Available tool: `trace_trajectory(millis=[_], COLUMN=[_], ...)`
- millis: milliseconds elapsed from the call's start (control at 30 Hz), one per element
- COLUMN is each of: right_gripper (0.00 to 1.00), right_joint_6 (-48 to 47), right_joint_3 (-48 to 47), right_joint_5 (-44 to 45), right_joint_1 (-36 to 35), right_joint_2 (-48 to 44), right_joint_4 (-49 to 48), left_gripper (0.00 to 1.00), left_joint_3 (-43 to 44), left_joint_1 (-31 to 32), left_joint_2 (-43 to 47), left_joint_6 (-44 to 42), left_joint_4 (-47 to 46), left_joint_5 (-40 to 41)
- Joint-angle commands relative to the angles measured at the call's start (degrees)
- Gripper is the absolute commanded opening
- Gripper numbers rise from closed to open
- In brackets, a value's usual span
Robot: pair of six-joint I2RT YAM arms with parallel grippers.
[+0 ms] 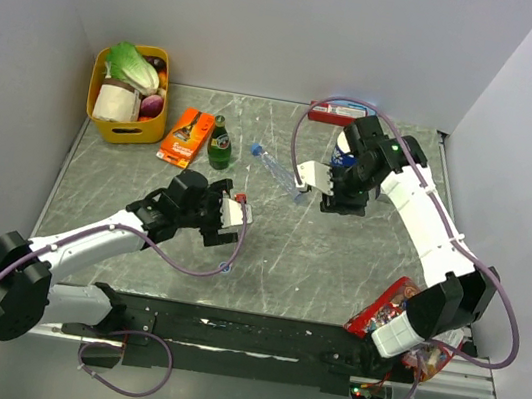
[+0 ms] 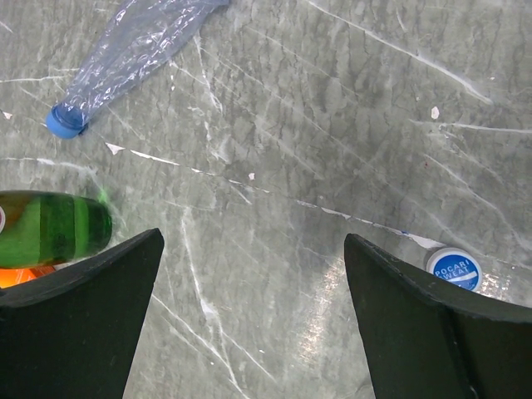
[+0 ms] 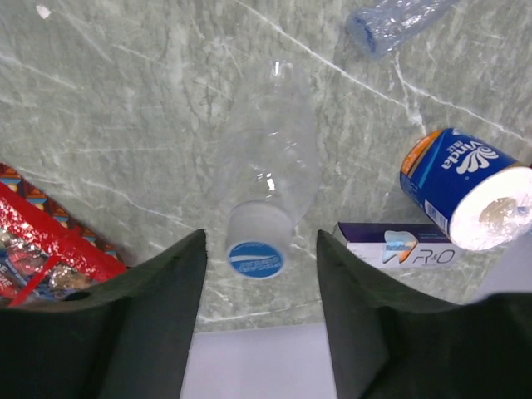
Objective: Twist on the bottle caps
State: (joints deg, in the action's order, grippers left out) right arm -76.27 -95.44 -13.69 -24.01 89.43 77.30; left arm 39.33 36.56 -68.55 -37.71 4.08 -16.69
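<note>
- Basket (image 1: 127, 129) first: it's yellow and sits in the far-left back corner of the grey marbled table (image 1: 336, 271), with a cabbage (image 1: 130, 65) poking out the top.
- Just right of it we've got an orange box (image 1: 186, 136) lying flat, and a green bottle (image 1: 219, 145) lying right beside the box.
- The left gripper (image 2: 253, 237) hovers over bare table in front of those two. Its jaws are spread wide with nothing between them.
- The crinkled bottle (image 1: 276, 169) lies on its side at back-centre, a little right of the green bottle. Its blue cap (image 2: 65, 121) sits on the neck, at the end nearer the back. We can't tell how tight it is.
- The Pocari Sweat cap (image 3: 255, 258) is blue on top with a whitish skirt, and it sits on the neck of the second bottle (image 3: 270, 150), which is clear. In the left wrist view a different, loose cap peeks out next to one finger.
- The right gripper (image 3: 261, 234) has its fingers spread on either side of that capped end, with a gap showing on both sides, so it isn't pinching anything. That bottle is upright.
- A blue-and-white paper roll (image 3: 465, 195) lies on its side next to that bottle, with a small white-and-purple box (image 3: 399, 245) right up against it.
- A red snack packet (image 1: 385, 310) is tucked by the right arm's base at the near edge.
</note>
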Motion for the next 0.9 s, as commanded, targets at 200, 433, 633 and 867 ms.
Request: trace_trajectory(millis=[200, 433, 633, 867], right_gripper=[0.72, 0.73, 0.73, 0.75], right_joint_6=[0.8, 0.6, 7.3, 24.3], right_joint_3=[-4.7, -4.8, -4.4, 4.0], right_joint_5=[-1.8, -1.7, -2.9, -13.1], right_joint_1=[-0.1, -0.1, 1.1, 1.0], right_joint_2=[2.8, 3.8, 3.6, -3.8], right_joint_4=[12.2, 10.9, 5.7, -10.6], left_gripper=[0.96, 0.96, 0.96, 0.96], left_joint_3=[1.5, 1.7, 2.5, 12.3], left_joint_1=[-0.3, -0.4, -0.6, -2.0], left_joint_2=[-0.8, -1.0, -0.5, -1.0], left_joint_6=[1.6, 1.7, 4.0, 14.1], left_joint_4=[-1.6, -1.4, -2.4, -2.2], left_joint_5=[-2.3, -2.2, -1.2, 2.0])
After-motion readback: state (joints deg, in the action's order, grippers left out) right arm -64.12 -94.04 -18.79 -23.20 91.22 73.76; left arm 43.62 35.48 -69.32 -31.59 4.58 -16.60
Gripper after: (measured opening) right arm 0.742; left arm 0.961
